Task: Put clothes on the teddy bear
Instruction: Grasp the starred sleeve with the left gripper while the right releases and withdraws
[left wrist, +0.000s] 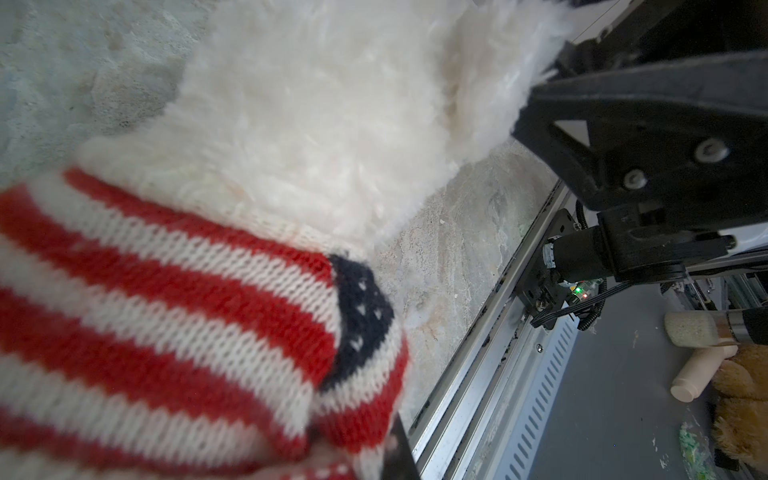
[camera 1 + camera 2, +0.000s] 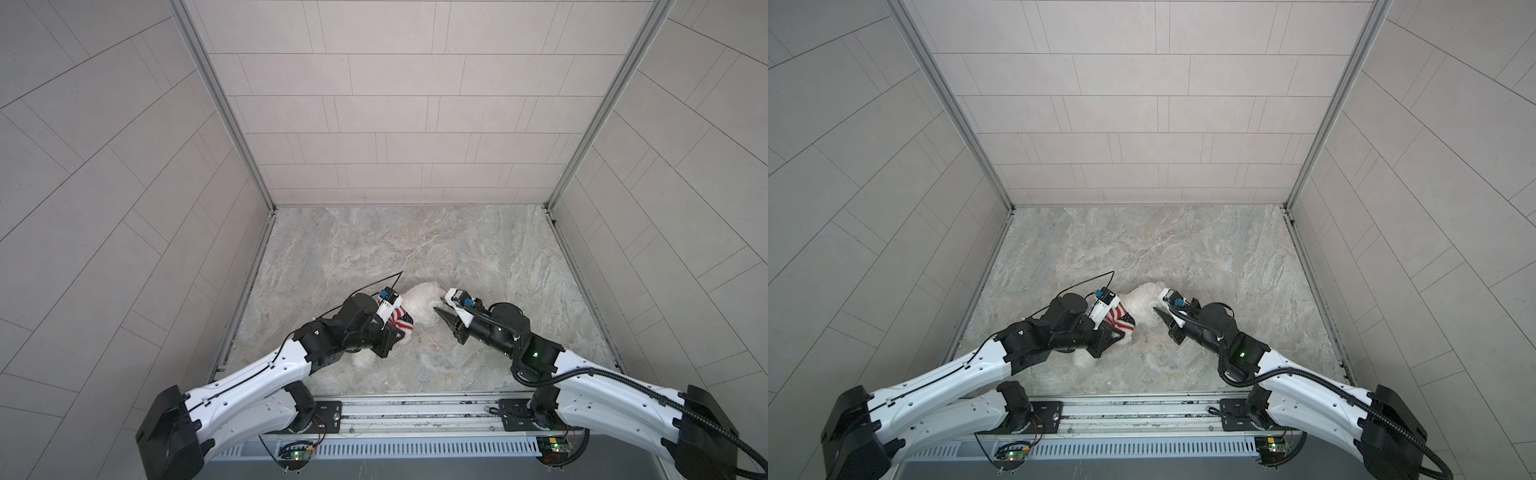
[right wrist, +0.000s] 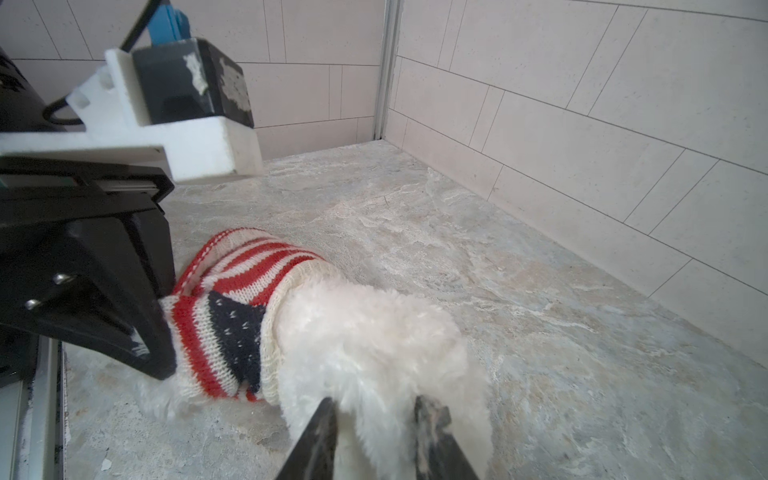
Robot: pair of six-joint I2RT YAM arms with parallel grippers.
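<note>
The teddy bear, white and fluffy, lies on the marble table near the front middle. A red-and-white striped knit sweater with a navy starred patch covers part of its body, and white fur sticks out of the cream collar. My left gripper is shut on the sweater's knit at the bear's left side. My right gripper comes in from the right, and its two dark fingers press into the bear's fur on either side. A white limb shows beneath the left arm.
Tiled walls enclose the table on three sides. A metal rail runs along the front edge. Beyond it, in the left wrist view, lie a brush, a small cream bottle and a brown plush.
</note>
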